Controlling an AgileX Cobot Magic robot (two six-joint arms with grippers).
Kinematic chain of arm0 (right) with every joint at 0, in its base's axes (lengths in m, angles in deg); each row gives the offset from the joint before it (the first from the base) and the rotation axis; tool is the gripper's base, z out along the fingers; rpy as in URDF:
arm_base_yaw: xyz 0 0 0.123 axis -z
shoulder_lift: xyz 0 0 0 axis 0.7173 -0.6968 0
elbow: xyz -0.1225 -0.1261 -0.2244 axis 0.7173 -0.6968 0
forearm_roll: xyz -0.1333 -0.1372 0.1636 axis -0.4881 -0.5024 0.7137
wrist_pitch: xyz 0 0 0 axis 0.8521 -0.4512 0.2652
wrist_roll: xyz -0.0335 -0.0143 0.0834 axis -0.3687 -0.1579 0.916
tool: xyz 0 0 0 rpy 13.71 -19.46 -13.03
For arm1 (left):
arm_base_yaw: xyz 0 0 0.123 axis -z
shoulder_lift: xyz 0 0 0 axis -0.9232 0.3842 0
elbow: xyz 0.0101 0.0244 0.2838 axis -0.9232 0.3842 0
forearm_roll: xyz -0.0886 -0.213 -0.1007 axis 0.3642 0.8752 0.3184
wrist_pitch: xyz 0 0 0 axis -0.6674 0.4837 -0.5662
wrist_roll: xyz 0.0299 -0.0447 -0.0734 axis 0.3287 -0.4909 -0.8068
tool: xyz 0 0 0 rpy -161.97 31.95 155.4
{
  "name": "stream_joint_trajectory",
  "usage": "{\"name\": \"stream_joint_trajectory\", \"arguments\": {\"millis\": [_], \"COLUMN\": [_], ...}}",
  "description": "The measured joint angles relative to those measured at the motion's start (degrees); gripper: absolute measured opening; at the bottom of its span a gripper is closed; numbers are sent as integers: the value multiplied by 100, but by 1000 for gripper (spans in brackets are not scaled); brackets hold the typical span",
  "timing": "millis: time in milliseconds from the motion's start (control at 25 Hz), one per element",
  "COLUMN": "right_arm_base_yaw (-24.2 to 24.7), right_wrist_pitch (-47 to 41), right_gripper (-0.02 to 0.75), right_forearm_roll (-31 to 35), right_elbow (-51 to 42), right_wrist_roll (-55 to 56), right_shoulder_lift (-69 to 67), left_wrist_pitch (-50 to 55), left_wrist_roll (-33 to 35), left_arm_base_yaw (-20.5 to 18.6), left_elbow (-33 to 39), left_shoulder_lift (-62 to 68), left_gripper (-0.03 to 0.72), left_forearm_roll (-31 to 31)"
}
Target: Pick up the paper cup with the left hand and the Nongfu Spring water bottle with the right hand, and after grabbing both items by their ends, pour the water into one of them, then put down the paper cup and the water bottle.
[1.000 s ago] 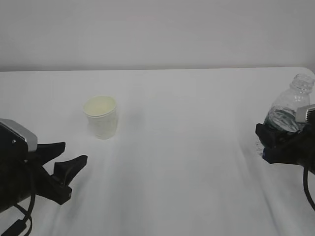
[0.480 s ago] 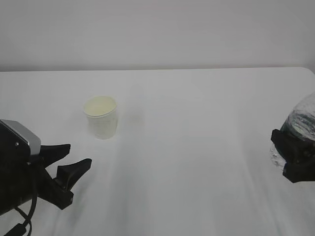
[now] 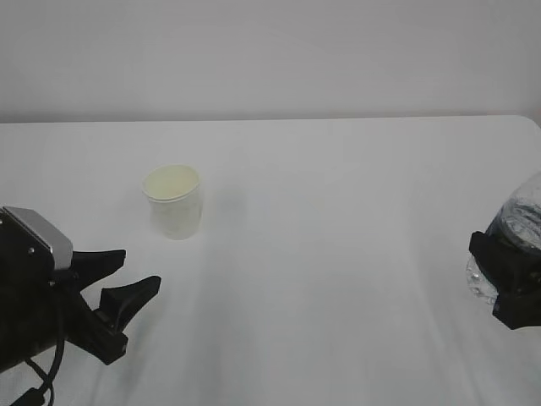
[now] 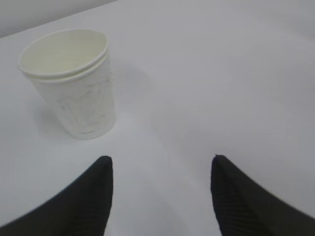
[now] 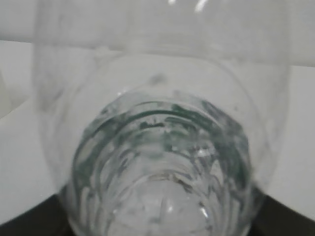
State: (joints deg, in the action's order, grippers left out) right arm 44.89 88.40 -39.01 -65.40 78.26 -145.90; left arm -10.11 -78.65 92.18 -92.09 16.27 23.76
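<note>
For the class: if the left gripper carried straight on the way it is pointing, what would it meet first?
Probably bare table. In the left wrist view the open left gripper aims at the cloth just right of the paper cup; its left finger might graze the cup, but depth is unclear.

The Nongfu Spring water bottle (image 3: 522, 222) is cut off by the exterior view's right edge; neck and mouth lie out of frame. The right hand (image 3: 512, 283) hides its lower body and is itself cropped. The right wrist view is blurred at close range. The left hand (image 3: 80, 300) runs off the lower left corner.
</note>
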Motion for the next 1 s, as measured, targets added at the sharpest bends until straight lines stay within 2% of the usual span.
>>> {"name": "stream_joint_trajectory", "arguments": {"millis": [360, 640, 1000], "right_arm_base_yaw": [0, 0, 0], "right_wrist_pitch": [-3, -12, -12], "right_gripper": [427, 427, 427], "right_forearm_roll": [-54, -54, 12], "right_elbow": [0, 0, 0], "right_wrist_roll": [231, 235, 245], "right_shoulder_lift": [0, 0, 5], "left_wrist_pitch": [0, 0, 0], "left_wrist_roll": [0, -269, -820], "left_arm_base_yaw": [0, 0, 0], "left_elbow": [0, -165, -1029], "left_shoulder_lift": [0, 62, 883], "left_gripper": [456, 611, 638], "left_forearm_roll": [164, 662, 859]}}
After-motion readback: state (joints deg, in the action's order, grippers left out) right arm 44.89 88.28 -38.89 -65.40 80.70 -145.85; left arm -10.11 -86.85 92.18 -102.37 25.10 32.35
